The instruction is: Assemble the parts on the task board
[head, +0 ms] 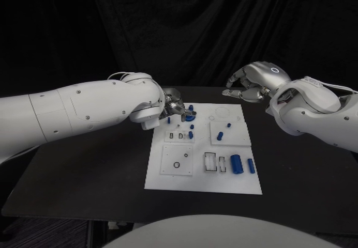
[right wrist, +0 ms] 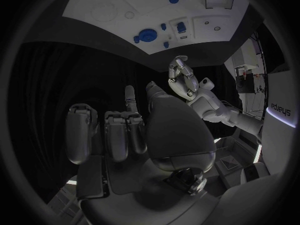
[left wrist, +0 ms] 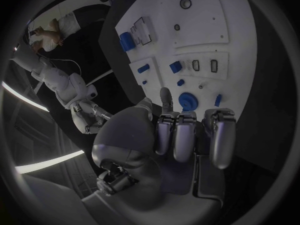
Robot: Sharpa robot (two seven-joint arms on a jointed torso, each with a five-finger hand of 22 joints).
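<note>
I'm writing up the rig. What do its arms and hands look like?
Both arms are smooth white shells dotted with small screws. The left hand and right hand are silver metal; the right carries a small ring mark, and a thin white cable loops at each wrist.

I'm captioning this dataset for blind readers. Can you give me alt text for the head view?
A white task board lies mid-table, small blue parts scattered over it. The left robot hand reaches over the board's far left corner, by a round blue part. The right robot hand hovers, fingers curled and empty, over the black table beyond the board's far right corner.
</note>
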